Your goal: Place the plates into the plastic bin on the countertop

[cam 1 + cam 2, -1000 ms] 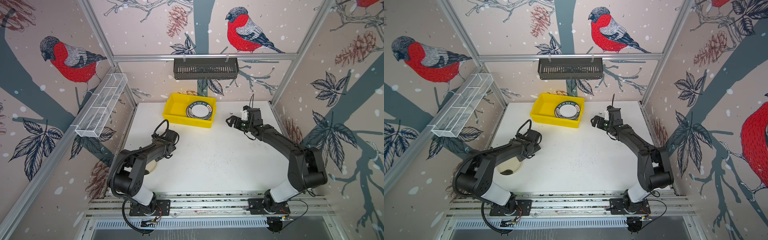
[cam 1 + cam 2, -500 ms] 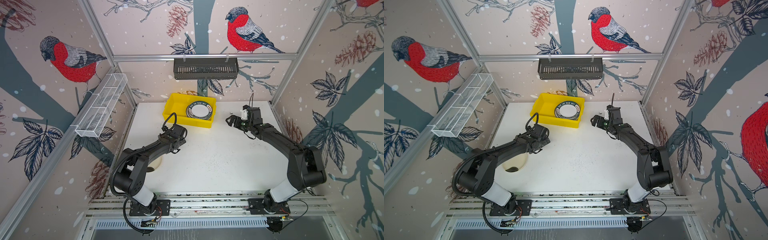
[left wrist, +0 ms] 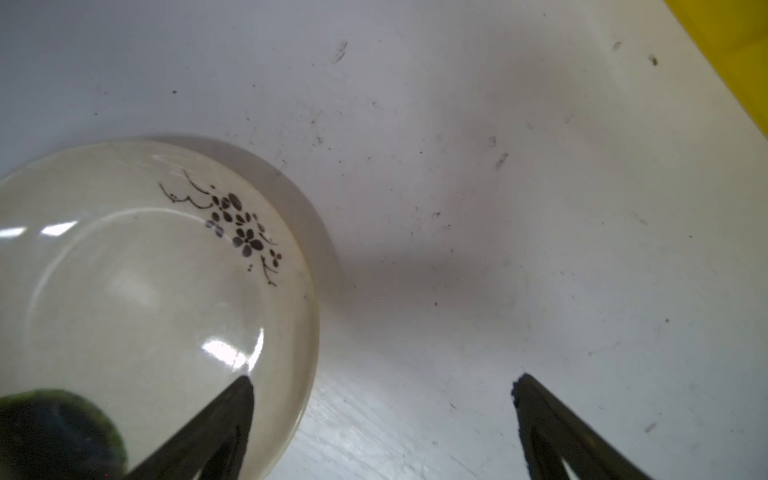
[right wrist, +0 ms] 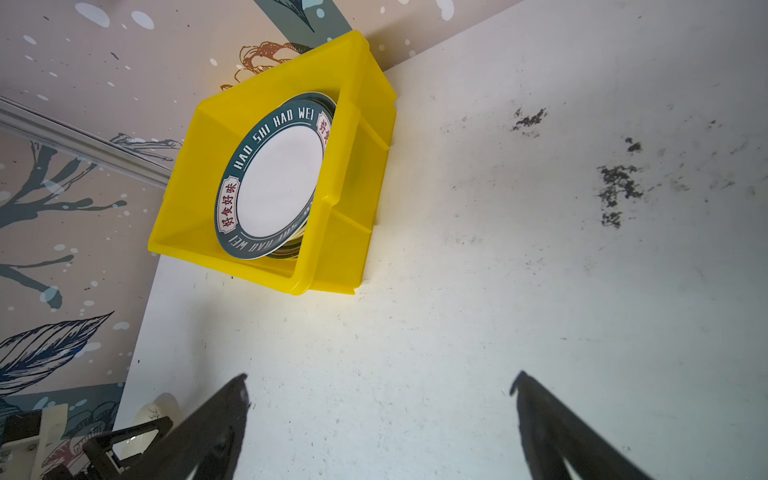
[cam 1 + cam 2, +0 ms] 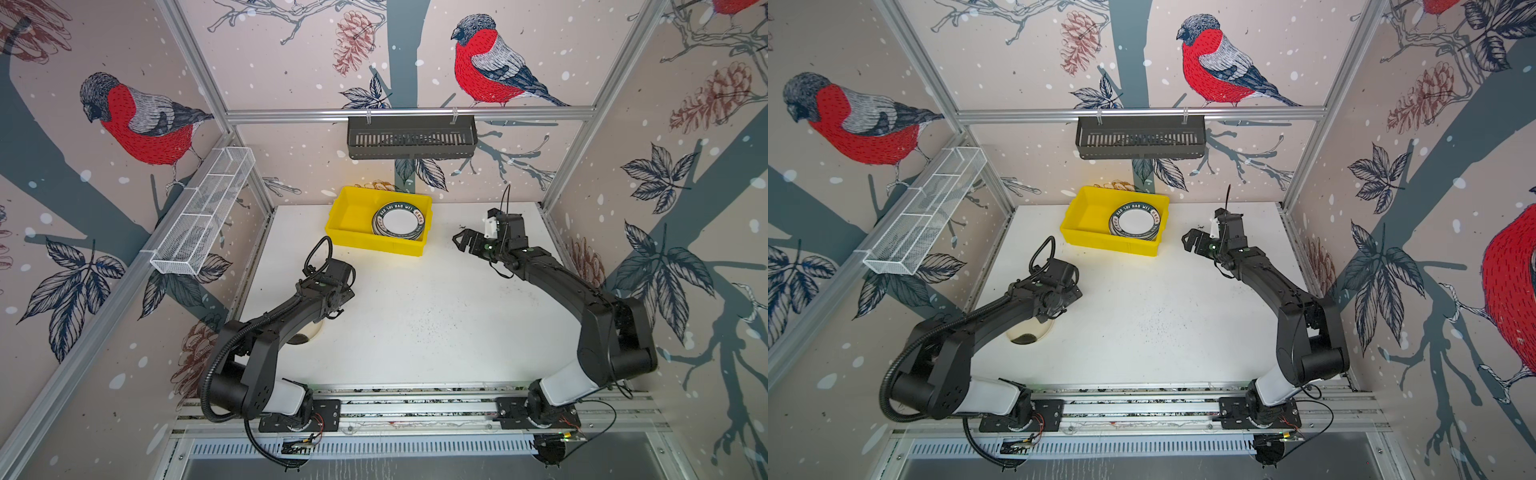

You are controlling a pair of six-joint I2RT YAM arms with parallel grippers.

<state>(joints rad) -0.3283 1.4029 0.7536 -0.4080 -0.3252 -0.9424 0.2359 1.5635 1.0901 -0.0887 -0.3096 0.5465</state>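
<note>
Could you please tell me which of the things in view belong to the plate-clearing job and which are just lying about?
Part of the job:
yellow plastic bin
stack of lettered plates inside it
cream floral plate out on the countertop

Just lying about:
dark slotted basket on the back wall
white wire mesh tray

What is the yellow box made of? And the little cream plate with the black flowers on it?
The yellow bin looks like moulded plastic: one solid bright colour, smooth and slightly shiny walls, a rolled rim and stiffening ribs. The cream floral plate looks like glazed ceramic, though it might be hard melamine. Its glossy surface throws sharp bright highlights, and the dark flower sprig looks printed on. The look alone cannot settle which.
</note>
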